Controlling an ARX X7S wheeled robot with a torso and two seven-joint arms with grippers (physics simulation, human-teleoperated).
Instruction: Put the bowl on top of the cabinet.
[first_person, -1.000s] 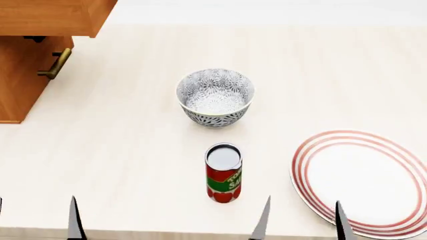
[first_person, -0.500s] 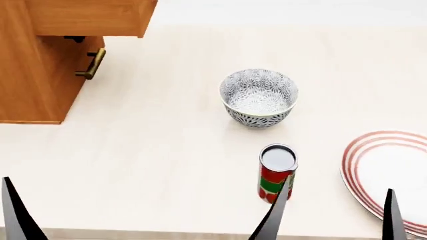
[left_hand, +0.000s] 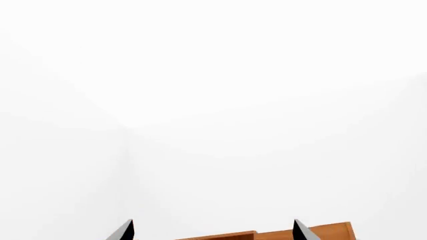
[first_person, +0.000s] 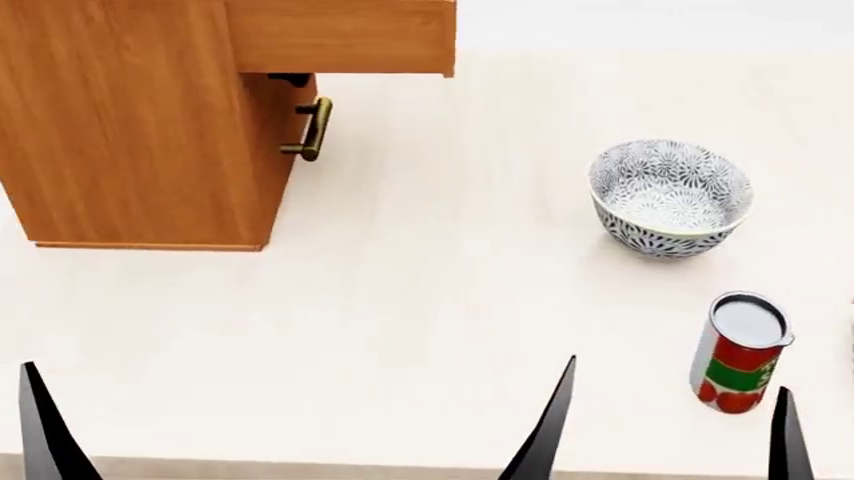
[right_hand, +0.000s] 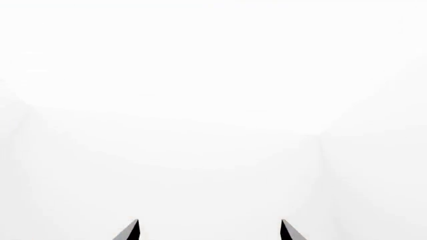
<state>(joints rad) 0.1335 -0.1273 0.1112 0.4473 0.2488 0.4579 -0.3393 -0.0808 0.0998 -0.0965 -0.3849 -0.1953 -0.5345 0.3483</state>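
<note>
The bowl (first_person: 670, 197), white with a dense grey-black floral pattern, stands upright and empty on the pale table (first_person: 400, 320), at the right in the head view. The orange-brown cabinet (first_person: 134, 120) fills the upper left, and its top surface is out of view. An edge of the cabinet (left_hand: 267, 235) shows low in the left wrist view. My right gripper (first_person: 667, 440) (right_hand: 210, 231) is open at the near table edge, well short of the bowl. Open too is my left gripper (left_hand: 212, 231); one of its fingers (first_person: 47, 430) shows at the near left.
A red tomato-sauce can (first_person: 738, 352) stands upright between the bowl and my right gripper. A cabinet drawer (first_person: 340, 38) juts out over the table, and a brass bar handle (first_person: 311, 129) sticks out below it. Both wrist views show mostly white background.
The head view has swung left: bowl and can have slid right in the picture, the red-ringed plate has left it, and much more of the cabinet shows. Both grippers stay open.
</note>
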